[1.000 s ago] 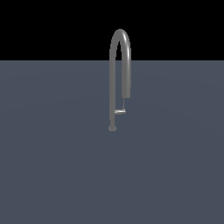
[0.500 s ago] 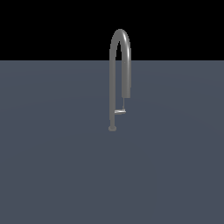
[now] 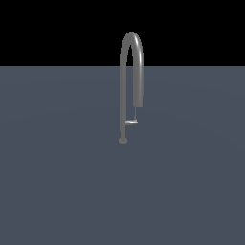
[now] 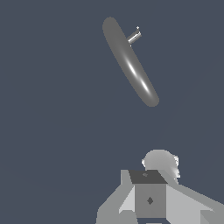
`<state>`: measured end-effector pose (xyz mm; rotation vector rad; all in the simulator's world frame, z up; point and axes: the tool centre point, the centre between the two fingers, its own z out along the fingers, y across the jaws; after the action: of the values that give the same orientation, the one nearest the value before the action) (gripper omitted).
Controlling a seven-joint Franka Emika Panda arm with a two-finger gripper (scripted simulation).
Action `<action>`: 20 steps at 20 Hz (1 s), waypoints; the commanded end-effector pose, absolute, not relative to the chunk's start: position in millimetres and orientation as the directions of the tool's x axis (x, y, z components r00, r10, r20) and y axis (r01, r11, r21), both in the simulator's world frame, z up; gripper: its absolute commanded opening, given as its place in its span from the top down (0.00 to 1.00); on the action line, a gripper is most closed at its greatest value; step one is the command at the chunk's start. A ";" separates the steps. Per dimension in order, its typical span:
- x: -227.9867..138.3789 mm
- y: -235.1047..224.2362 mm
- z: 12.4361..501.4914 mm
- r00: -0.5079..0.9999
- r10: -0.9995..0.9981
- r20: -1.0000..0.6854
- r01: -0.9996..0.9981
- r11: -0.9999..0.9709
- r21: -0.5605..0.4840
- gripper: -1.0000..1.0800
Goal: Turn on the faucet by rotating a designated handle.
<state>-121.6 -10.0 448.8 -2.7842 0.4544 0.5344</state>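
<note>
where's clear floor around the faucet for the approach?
Bare grey surface all round the faucet in the exterior view. Tight only on that view's right of the stem, between handle and hanging spout end. The gripper shows only in the wrist view, apart from the faucet.

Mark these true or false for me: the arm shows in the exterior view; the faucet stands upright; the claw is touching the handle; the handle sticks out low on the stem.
1. The arm shows in the exterior view. False: only the faucet on the grey floor appears.
2. The faucet stands upright. True.
3. The claw is touching the handle. False: the wrist view shows clear floor between them.
4. The handle sticks out low on the stem. True.
</note>
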 end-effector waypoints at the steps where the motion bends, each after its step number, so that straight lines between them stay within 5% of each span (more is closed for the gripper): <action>1: -108.1 -12.1 441.0 0.859 -0.266 -0.438 -0.387 -0.897 -0.215 1.00; 20: -18.7 -31.7 360.5 0.609 -0.295 -0.736 -0.658 -0.707 -0.261 1.00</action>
<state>-25.1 -30.0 368.3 -2.3560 0.7327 0.9039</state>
